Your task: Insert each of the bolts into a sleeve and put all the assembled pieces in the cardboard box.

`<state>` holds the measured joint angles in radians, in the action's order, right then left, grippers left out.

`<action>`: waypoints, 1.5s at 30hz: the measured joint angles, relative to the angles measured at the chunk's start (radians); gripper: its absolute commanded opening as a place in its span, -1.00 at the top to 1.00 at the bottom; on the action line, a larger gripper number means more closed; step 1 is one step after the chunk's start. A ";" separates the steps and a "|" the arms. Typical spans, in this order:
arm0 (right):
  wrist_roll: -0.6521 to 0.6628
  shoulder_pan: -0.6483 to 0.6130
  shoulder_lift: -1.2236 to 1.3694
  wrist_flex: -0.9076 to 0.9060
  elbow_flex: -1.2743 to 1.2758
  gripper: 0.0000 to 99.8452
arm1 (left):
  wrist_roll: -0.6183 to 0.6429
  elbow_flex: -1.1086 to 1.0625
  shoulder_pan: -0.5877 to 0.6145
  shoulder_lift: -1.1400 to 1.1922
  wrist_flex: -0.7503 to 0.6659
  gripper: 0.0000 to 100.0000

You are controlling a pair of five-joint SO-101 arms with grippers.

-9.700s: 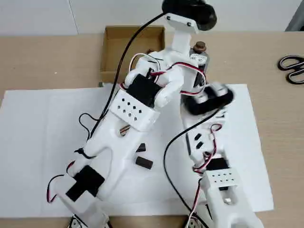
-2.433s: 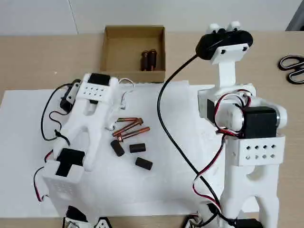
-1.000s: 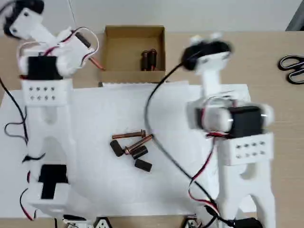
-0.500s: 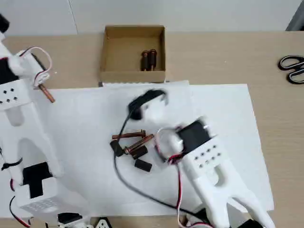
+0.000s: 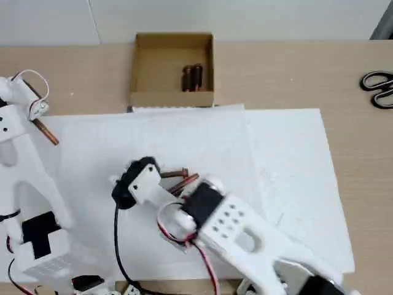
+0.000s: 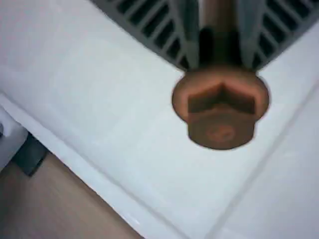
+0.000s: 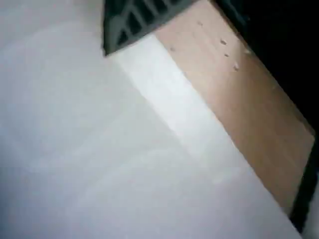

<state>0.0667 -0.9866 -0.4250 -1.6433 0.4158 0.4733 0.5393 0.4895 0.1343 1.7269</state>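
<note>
**While my left gripper [image 6: 218,50] pinches a bolt [image 6: 221,107], my right arm [image 5: 245,230] lies low across the paper [image 5: 276,153]**

Where the table [image 5: 295,74] shows past the paper, it is tan wood. The white sheet covers most of the near half. My right arm comes in from the near right corner and slants over the middle of the paper toward the left. My right gripper [image 5: 130,184] is at its end, close above the sheet (I cannot tell whether it is spread or pressed together). Its wrist view looks down on paper and a strip of table edge.

My left arm [image 5: 24,184] stands along the left edge of the paper. Its gripper is pressed onto the bolt's shank, and the hexagonal head juts out past the tips. Seen from above, the bolt hangs tilted over the paper's far left corner, clear of the sheet.

The box [image 5: 147,67] sits on the table just beyond the far edge of the paper, its top open. The scissors [image 5: 376,86] lie at the far right of the table, well apart from everything else.

Two loose bolts [image 5: 183,178] lie on the paper just beside my right wrist, partly covered by it. Two pieces [image 5: 192,78] lie side by side in the box near its right wall (dark bodies with copper ends).
</note>
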 measured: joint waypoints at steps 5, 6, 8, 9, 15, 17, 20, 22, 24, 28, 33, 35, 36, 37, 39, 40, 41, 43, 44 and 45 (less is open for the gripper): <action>0.150 0.049 0.204 0.101 0.002 0.49 | 0.000 0.000 -0.002 0.000 0.000 0.99; 0.181 0.072 0.230 0.118 0.002 0.53 | 0.000 0.000 -0.002 0.000 0.000 0.99; 0.222 0.104 0.267 0.144 0.002 0.58 | 0.000 0.000 -0.002 0.000 0.000 0.99; 0.235 0.114 0.278 0.152 0.002 0.60 | 0.000 0.000 -0.002 0.000 0.000 0.99; 0.259 0.143 0.288 0.195 0.005 0.61 | 0.000 0.000 -0.002 0.000 0.000 0.99; 0.262 0.143 0.288 0.229 0.009 0.61 | 0.000 0.000 -0.006 0.000 0.000 0.99; 0.262 0.147 0.319 0.262 0.021 0.61 | 0.000 0.000 -0.009 0.000 0.000 0.99; 0.262 0.150 0.347 0.270 0.021 0.61 | 0.000 0.000 -0.008 0.000 0.000 0.99; 0.262 0.149 0.382 0.272 0.021 0.61 | 0.000 0.000 -0.006 0.000 0.000 0.99; 0.262 0.147 0.440 0.273 0.020 0.61 | 0.000 0.000 -0.006 0.000 0.000 0.99; 0.262 0.140 0.473 0.288 0.017 0.70 | 0.000 0.000 -0.006 0.000 0.000 0.99; 0.262 0.141 0.473 0.290 0.017 0.81 | 0.000 0.000 -0.006 0.000 0.000 0.99; 0.262 0.143 0.473 0.296 0.017 0.86 | 0.000 0.000 -0.006 0.000 0.000 0.99; 0.262 0.146 0.473 0.305 0.017 0.89 | 0.000 0.000 -0.006 0.000 0.000 0.99; 0.262 0.146 0.473 0.313 0.011 0.90 | 0.000 -0.005 -0.006 0.000 0.000 0.99; 0.262 0.146 0.473 0.313 0.009 0.90 | 0.000 -0.014 -0.006 0.000 0.000 0.99; 0.262 0.146 0.473 0.313 0.009 0.91 | 0.000 -0.026 -0.006 0.000 0.000 0.99; 0.262 0.146 0.473 0.313 0.008 0.92 | 0.000 -0.060 -0.006 0.000 0.000 0.99; 0.262 0.146 0.476 0.313 0.008 0.92 | 0.000 -0.078 -0.006 0.000 0.000 0.99; 0.262 0.146 0.476 0.313 0.008 0.92 | 0.000 -0.097 -0.006 0.000 0.000 0.99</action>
<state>0.3291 -0.8408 0.0506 -1.3303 0.4235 0.4733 0.4427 0.4833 0.1343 1.7269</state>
